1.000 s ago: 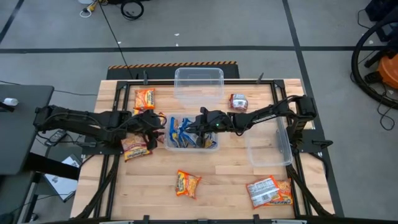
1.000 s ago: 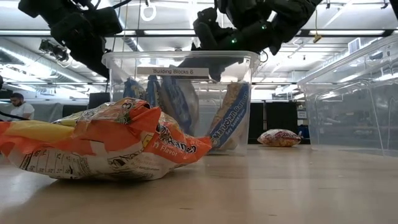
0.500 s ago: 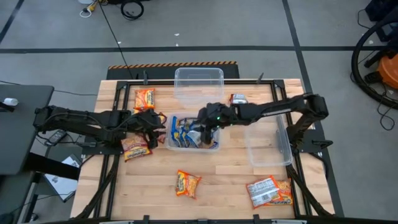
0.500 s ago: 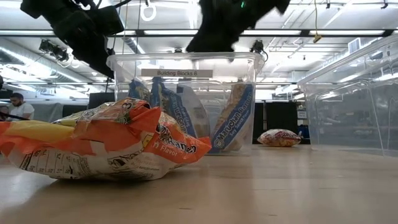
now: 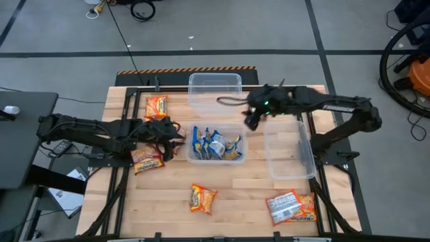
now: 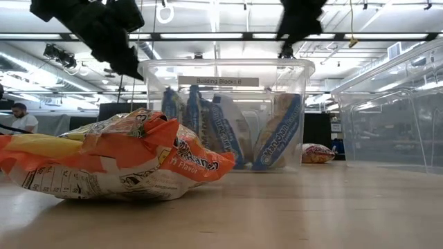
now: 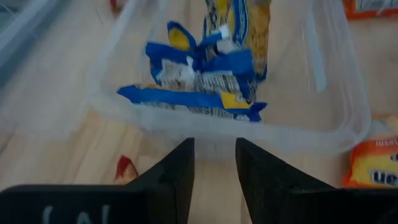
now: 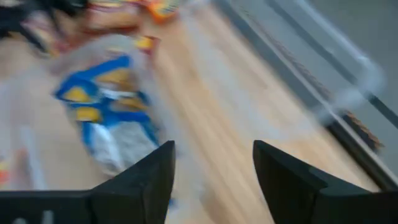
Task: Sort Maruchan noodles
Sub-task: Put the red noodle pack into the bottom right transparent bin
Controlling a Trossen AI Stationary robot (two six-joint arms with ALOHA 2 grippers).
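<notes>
1. Nearest the low camera lies an orange packet [image 6: 111, 159], not yet sorted.
2. Behind it, the middle tub [image 5: 243, 134] holds the blue packets [image 5: 213, 143] together (one colour per tub, it seems).
3. The left gripper [image 5: 173, 136] has narrow fingers, probably pushing the tub's side.
4. The right gripper [image 5: 252, 121] has lifted out of the tub, fingers now wide and empty.

Three clear tubs [image 5: 215, 89] sit on the table; at least five orange packets [image 5: 156, 106], several blue packets [image 5: 213, 143], one red-white packet [image 5: 291, 207].
</notes>
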